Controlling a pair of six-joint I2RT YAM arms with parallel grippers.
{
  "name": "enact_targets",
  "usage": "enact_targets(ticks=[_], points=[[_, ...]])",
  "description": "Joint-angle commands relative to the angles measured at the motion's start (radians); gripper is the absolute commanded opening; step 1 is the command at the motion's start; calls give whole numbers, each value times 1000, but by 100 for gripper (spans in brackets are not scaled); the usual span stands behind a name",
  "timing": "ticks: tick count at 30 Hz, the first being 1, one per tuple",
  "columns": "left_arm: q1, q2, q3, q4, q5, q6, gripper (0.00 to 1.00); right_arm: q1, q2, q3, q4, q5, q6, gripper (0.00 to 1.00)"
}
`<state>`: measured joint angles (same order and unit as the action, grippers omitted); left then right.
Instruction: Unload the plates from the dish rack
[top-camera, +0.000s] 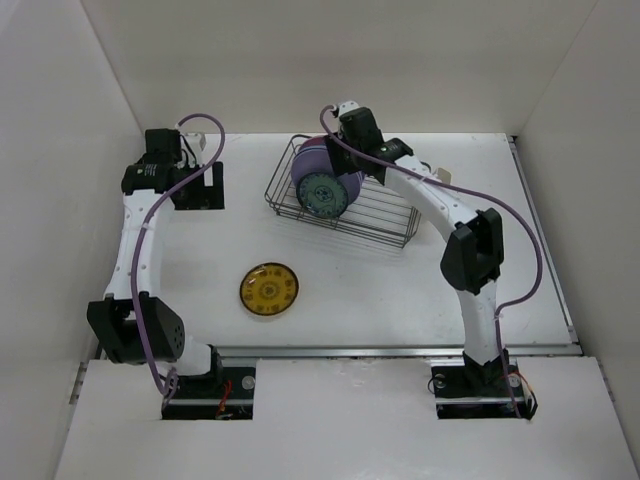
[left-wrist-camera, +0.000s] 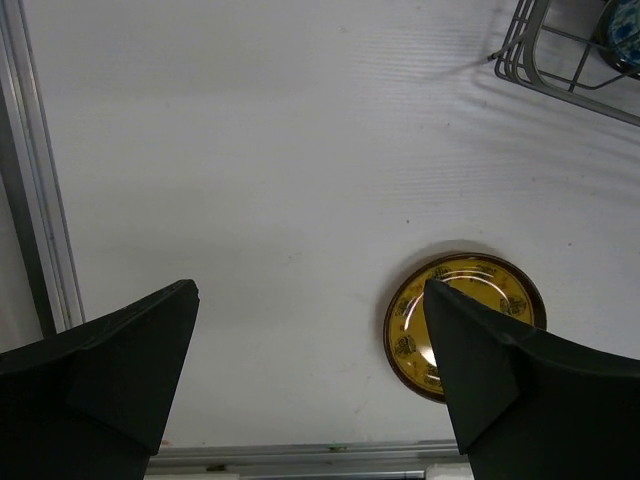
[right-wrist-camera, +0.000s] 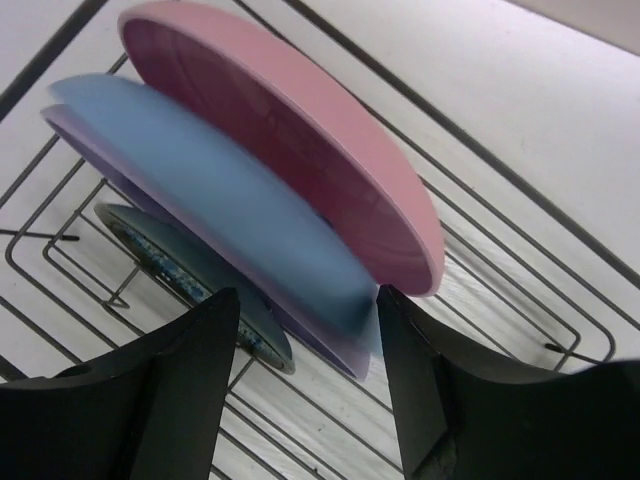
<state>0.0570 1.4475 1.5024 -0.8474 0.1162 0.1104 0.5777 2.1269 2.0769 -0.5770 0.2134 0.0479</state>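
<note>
Looking through the right wrist camera, I see the right gripper (right-wrist-camera: 308, 310) spread wide around the lower rims of the plain light blue plate (right-wrist-camera: 200, 190) and the lavender plate (right-wrist-camera: 330, 345). I cannot tell whether it touches them. They stand on edge in the dark wire dish rack (top-camera: 390, 215), between the pink plate (right-wrist-camera: 300, 140) and the small teal patterned plate (right-wrist-camera: 170, 265). The overhead and left wrist views show the small yellow patterned plate (top-camera: 268, 289) lying flat on the white table (top-camera: 380, 290), well apart from the rack. The left gripper (left-wrist-camera: 310, 290) gapes wide and empty.
</note>
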Motion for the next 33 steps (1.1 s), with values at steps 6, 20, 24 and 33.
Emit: enact_targets(ticks=[6, 20, 24, 33], points=[[3, 22, -18, -21, -4, 15, 94, -10, 8, -3, -7, 17, 13, 60], [3, 22, -39, -21, -24, 25, 94, 125, -320, -256, 97, 137, -131, 82], [3, 31, -39, -21, -24, 25, 94, 134, -271, -296, 115, 3, -157, 59], [3, 31, -48, -21, -15, 25, 94, 94, -13, -126, 106, 168, -157, 51]])
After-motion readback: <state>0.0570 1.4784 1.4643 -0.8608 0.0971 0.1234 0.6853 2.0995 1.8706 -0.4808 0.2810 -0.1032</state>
